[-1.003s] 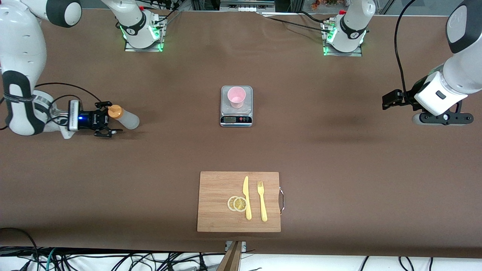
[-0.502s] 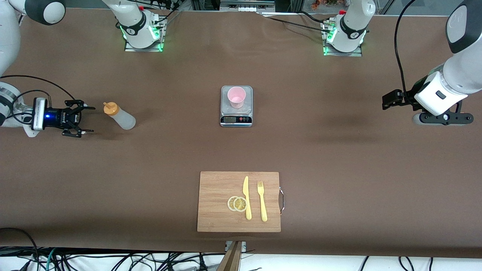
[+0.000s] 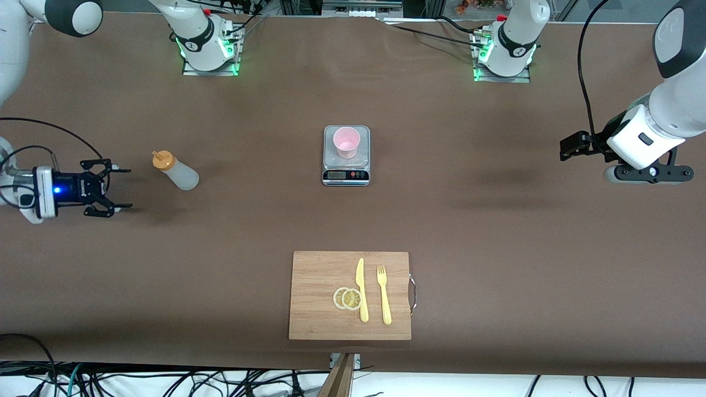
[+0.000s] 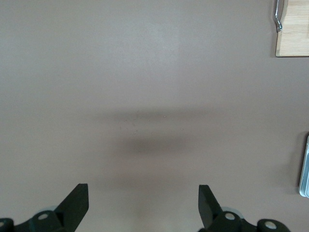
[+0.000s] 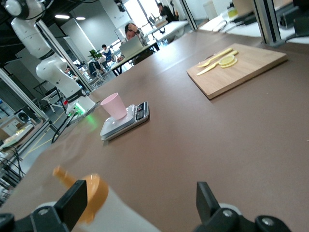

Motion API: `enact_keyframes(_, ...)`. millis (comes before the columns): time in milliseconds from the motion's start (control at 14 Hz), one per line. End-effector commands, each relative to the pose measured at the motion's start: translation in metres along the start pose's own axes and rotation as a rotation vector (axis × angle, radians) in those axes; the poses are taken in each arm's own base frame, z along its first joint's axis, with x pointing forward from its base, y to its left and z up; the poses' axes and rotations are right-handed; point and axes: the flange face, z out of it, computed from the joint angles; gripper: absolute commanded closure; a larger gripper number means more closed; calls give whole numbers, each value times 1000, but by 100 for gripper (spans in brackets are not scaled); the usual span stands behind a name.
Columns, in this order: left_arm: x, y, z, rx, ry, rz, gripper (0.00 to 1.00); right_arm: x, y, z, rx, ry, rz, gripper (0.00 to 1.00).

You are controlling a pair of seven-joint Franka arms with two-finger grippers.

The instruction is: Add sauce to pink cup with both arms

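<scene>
Right pincer (image 3: 113,187) wide, empty beside sauce (image 3: 175,172); left pincer (image 4: 143,203) wide, waiting; off-centre grab may topple bottle.

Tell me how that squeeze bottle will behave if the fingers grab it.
The sauce bottle looks like soft translucent plastic, so it would likely dent under a firm pinch. It stands narrow and tall on the table, so a sideways nudge could tip it. Probably light.
</scene>
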Motion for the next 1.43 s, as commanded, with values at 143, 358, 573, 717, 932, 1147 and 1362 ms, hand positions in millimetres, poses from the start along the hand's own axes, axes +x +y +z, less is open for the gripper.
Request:
enact_keyframes(143, 2, -2, -5, 3, -1, 18, 0, 125, 1, 24, -78, -151, 329, 0)
enact_keyframes(358, 2, -1, -5, 3, -1, 19, 0, 194, -27, 43, -187, -251, 560, 0)
enact_keyframes(573, 2, -2, -5, 3, -1, 18, 0, 245, -64, 63, -321, -381, 739, 0)
enact_keyframes(717, 2, -2, -5, 3, -1, 18, 0, 272, -89, 73, -445, -466, 820, 0)
enact_keyframes(932, 2, -2, -5, 3, -1, 18, 0, 303, -119, 102, -635, -568, 982, 0)
enact_keyframes(1147, 2, -2, -5, 3, -1, 18, 0, 325, -153, 136, -815, -658, 1073, 0)
enact_keyframes(1362, 2, -2, -5, 3, -1, 18, 0, 330, -170, 129, -891, -690, 1054, 0)
